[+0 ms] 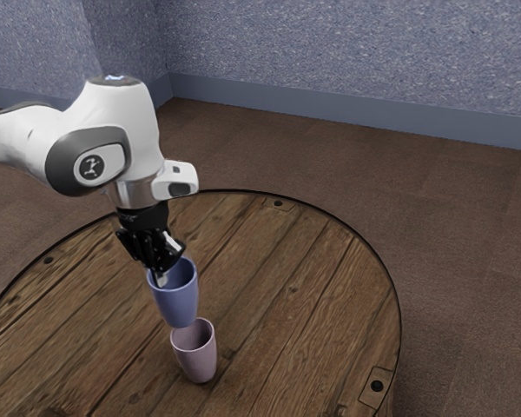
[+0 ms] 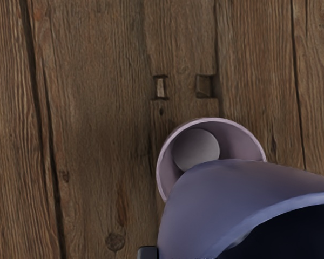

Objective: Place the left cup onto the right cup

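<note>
A blue-violet cup (image 1: pixel 176 297) hangs upright in the air, and my gripper (image 1: pixel 161 268) is shut on its rim, one finger inside and one outside. Its base is not yet right over the mouth of a pale pink cup (image 1: pixel 195 349) that stands upright on the round wooden table (image 1: pixel 313 287). In the wrist view the held blue-violet cup (image 2: pixel 243 210) looms large just under my hand and covers part of the pink cup (image 2: pixel 202 145), whose open mouth and grey bottom show beyond it.
The table's dark rim (image 1: pixel 391 295) curves round at the exterior view's right, with brown floor beyond it. Two small square notches (image 2: pixel 183 86) are cut in the planks a short way past the pink cup.
</note>
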Robot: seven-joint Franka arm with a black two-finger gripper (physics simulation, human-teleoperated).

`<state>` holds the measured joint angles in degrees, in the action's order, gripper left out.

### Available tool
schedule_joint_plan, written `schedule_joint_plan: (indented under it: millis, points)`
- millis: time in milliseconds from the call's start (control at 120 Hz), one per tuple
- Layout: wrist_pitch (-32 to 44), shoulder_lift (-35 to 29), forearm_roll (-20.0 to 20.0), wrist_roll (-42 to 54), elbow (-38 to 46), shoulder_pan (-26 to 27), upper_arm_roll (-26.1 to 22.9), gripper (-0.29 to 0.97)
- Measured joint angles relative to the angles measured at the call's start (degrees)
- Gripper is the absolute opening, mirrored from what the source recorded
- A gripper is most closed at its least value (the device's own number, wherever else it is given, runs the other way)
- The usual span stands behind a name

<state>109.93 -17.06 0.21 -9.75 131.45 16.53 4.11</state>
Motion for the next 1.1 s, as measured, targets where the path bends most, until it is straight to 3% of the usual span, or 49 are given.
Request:
schedule_joint_plan:
  millis: [650, 1100]
  points:
    - [7.41, 4.63, 0.39, -1.62, 0.52, 0.08, 0.29, -0.11]
    - [6.01, 5.21, -1.88, -2.96, 0.14, 1.07, 0.28, -0.11]
